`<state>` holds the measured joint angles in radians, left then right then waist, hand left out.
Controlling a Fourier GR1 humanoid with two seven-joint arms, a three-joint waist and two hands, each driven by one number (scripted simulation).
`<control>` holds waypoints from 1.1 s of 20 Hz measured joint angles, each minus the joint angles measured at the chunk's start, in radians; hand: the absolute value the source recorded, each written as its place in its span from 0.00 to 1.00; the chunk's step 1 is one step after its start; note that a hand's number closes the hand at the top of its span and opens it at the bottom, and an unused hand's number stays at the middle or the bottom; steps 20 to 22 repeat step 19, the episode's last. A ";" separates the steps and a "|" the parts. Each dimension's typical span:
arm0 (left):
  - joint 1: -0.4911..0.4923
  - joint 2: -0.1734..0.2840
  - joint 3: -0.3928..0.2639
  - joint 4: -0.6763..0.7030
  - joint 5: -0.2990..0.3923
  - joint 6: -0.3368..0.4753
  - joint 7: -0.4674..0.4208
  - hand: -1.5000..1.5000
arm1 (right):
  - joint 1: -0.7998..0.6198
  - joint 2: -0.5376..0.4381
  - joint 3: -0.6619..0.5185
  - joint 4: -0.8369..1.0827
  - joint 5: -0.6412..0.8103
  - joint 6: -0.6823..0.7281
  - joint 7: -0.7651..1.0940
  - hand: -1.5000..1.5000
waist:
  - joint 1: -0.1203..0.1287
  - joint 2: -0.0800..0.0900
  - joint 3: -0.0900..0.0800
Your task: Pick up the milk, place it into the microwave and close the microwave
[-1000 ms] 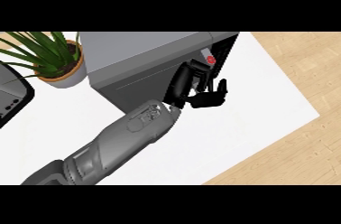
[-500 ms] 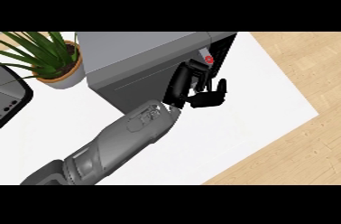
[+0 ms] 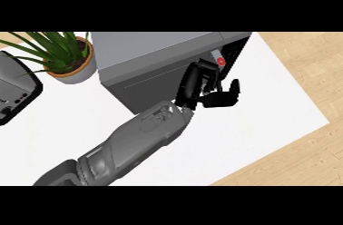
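The grey microwave [image 3: 154, 56] stands at the back of the white counter, its dark opening [image 3: 234, 49] facing right. Just inside that opening I see the top of the milk [image 3: 219, 60], white with a red cap; the rest of it is hidden. My left hand [image 3: 213, 98] is at the mouth of the opening, right below the milk. Its fingers [image 3: 192, 81] run fairly straight up along the microwave's front edge, and the thumb [image 3: 232, 90] stands apart to the right. I cannot see any finger wrapped round the milk.
A potted plant [image 3: 66, 61] stands left of the microwave. A black appliance [image 3: 15, 92] sits at the far left edge. The white counter [image 3: 268, 106] ends at the right against wooden floor [image 3: 315, 70].
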<state>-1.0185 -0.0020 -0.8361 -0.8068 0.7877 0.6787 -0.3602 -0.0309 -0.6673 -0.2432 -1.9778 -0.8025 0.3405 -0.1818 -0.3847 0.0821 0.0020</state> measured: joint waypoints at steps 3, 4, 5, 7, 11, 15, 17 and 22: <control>-0.015 0.000 -0.021 0.011 0.013 -0.025 0.000 1.00 | 0.005 -0.007 -0.025 -0.002 -0.012 -0.008 0.003 0.00 | 0.013 0.000 0.000; -0.019 0.000 -0.028 0.015 0.017 -0.036 -0.002 1.00 | 0.008 -0.010 -0.034 -0.003 -0.015 -0.009 0.005 0.00 | 0.017 0.000 0.000; -0.023 0.000 -0.034 0.019 0.019 -0.046 -0.003 1.00 | 0.009 -0.014 -0.042 -0.006 -0.019 -0.010 0.006 0.00 | 0.021 0.000 0.000; -0.032 0.000 -0.045 0.025 0.027 -0.068 -0.003 1.00 | 0.015 -0.019 -0.054 -0.012 -0.026 -0.013 0.010 0.00 | 0.029 0.001 0.000; -0.047 0.000 -0.072 0.036 0.039 -0.116 -0.005 0.00 | 0.025 -0.024 -0.072 -0.027 -0.038 -0.022 0.019 0.00 | 0.050 0.002 -0.001; -0.044 0.001 -0.088 0.035 0.054 -0.147 -0.021 0.00 | 0.041 -0.030 -0.096 -0.037 -0.050 -0.032 0.029 0.00 | 0.073 -0.001 -0.002; -0.043 0.001 -0.095 0.036 0.061 -0.161 -0.026 0.00 | 0.050 -0.032 -0.106 -0.045 -0.055 -0.037 0.033 0.00 | 0.082 -0.003 -0.002; -0.041 0.001 -0.100 0.037 0.068 -0.172 -0.032 0.00 | 0.057 -0.034 -0.116 -0.052 -0.063 -0.040 0.039 0.00 | 0.090 -0.004 -0.002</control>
